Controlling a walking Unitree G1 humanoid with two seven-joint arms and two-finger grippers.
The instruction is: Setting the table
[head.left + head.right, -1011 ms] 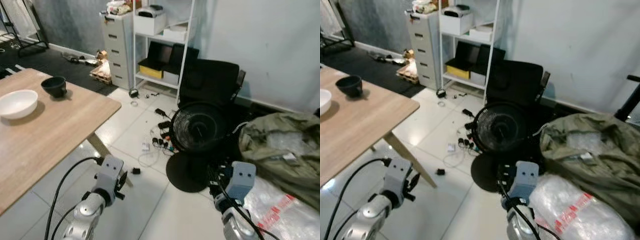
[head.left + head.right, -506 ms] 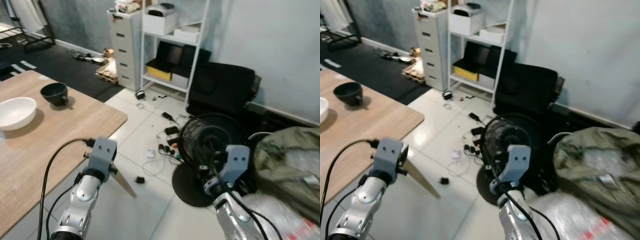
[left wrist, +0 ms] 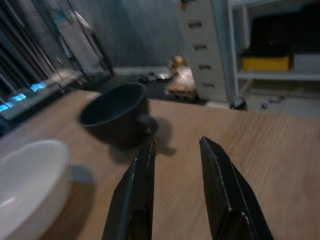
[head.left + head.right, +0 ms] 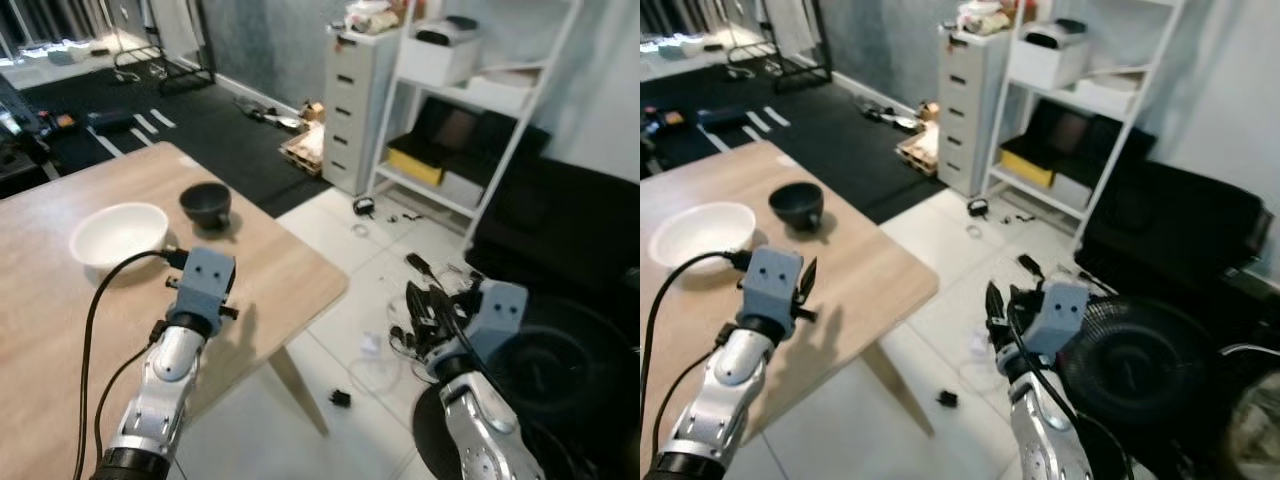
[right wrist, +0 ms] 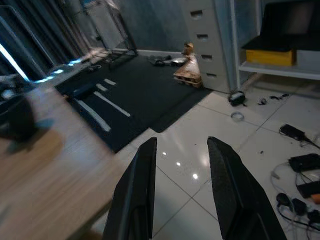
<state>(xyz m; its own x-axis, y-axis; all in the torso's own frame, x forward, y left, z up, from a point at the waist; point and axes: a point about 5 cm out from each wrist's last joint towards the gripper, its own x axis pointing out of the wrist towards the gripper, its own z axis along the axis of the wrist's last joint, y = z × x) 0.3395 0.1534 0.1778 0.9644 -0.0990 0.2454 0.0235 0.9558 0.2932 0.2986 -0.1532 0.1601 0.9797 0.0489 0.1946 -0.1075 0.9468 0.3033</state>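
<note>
A wooden table (image 4: 50, 340) stands at my left. On it rest a white bowl (image 4: 118, 232) and, just beyond it, a black cup (image 4: 206, 203). My left gripper (image 3: 177, 143) hovers low over the tabletop near its corner, open and holding nothing. It points at the black cup (image 3: 117, 112), a short way ahead, with the white bowl (image 3: 27, 185) off to one side. My right gripper (image 5: 182, 141) is open and holding nothing, held over the tiled floor to the right of the table's corner (image 5: 45, 200).
A grey drawer cabinet (image 4: 375, 90) and a white shelf unit (image 4: 490, 110) stand against the far wall. Cables (image 4: 425, 270) and a small black plug (image 4: 340, 398) lie on the white tiles. A black fan (image 4: 575, 370) stands at the right, and a black floor mat (image 4: 180, 110) lies behind the table.
The camera has swung left, so the table, bowl and cup sit nearer the middle. My left gripper is now over the tabletop; the right arm has risen.
</note>
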